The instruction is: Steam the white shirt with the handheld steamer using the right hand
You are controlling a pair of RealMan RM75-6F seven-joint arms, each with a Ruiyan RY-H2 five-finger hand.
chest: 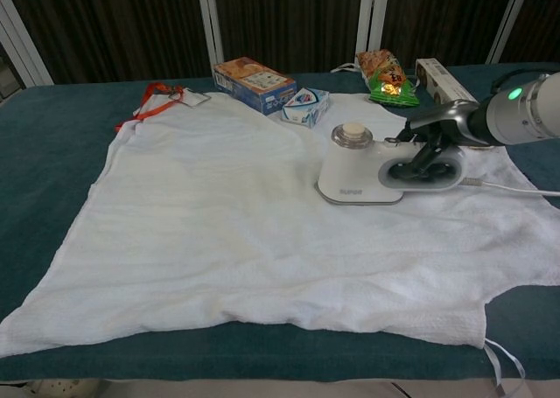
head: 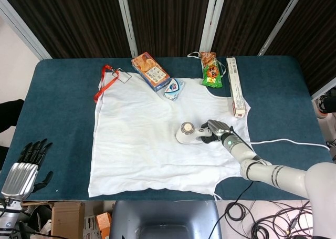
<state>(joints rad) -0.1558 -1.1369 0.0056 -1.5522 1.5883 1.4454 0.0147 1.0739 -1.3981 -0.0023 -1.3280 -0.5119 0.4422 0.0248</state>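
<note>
The white shirt (head: pixel 152 134) (chest: pixel 227 214) lies spread flat on the dark teal table. A white handheld steamer (head: pixel 187 134) (chest: pixel 354 175) rests sole-down on the shirt's right half, its cord (head: pixel 283 142) trailing off to the right. My right hand (head: pixel 215 131) (chest: pixel 433 140) grips the steamer's handle from the right side. My left hand (head: pixel 23 168) hangs off the table's near left corner, fingers apart and holding nothing; the chest view does not show it.
Along the shirt's far edge lie an orange snack box (head: pixel 150 71), a small blue-white packet (head: pixel 173 89), a green snack bag (head: pixel 211 70) and a long white box (head: pixel 235 86). A red lanyard with a badge (head: pixel 107 79) sits at the far left corner.
</note>
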